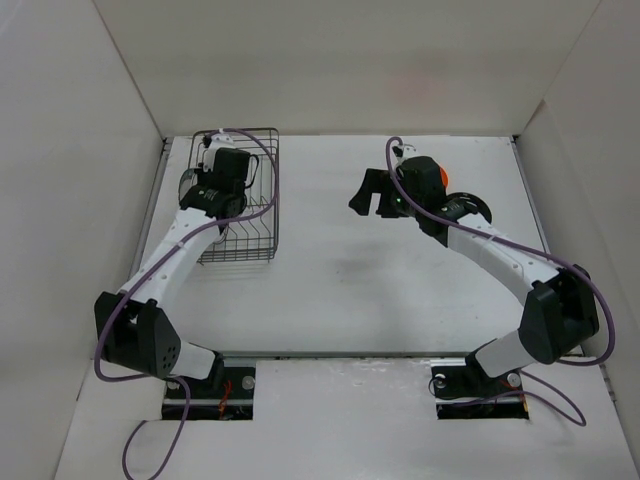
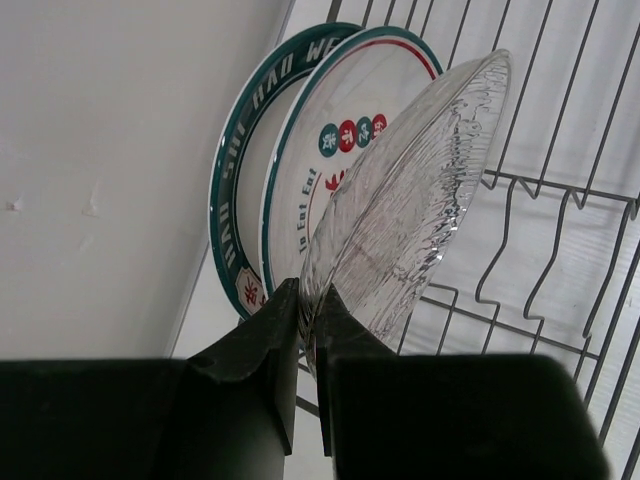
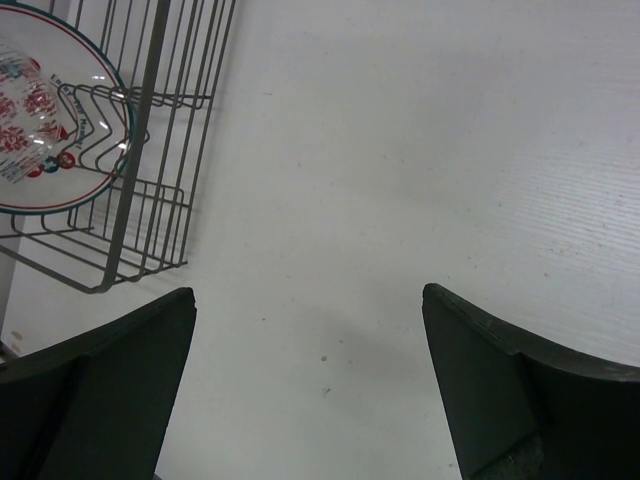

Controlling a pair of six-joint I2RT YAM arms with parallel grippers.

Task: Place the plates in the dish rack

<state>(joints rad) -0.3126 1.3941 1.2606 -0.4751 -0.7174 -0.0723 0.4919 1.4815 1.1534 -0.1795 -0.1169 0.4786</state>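
The dish rack stands at the far left of the table. My left gripper is inside it, shut on the rim of the clear glass plate, which tilts over the rack's tines. Behind it two plates stand on edge: the green-rimmed one and the one with red marks. My right gripper hangs open and empty over the mid table. The orange plate and black plate lie at the far right, partly hidden by the right arm.
White walls close in the table on the left, back and right. In the right wrist view the rack with a plate is at upper left, and bare table lies under the open gripper.
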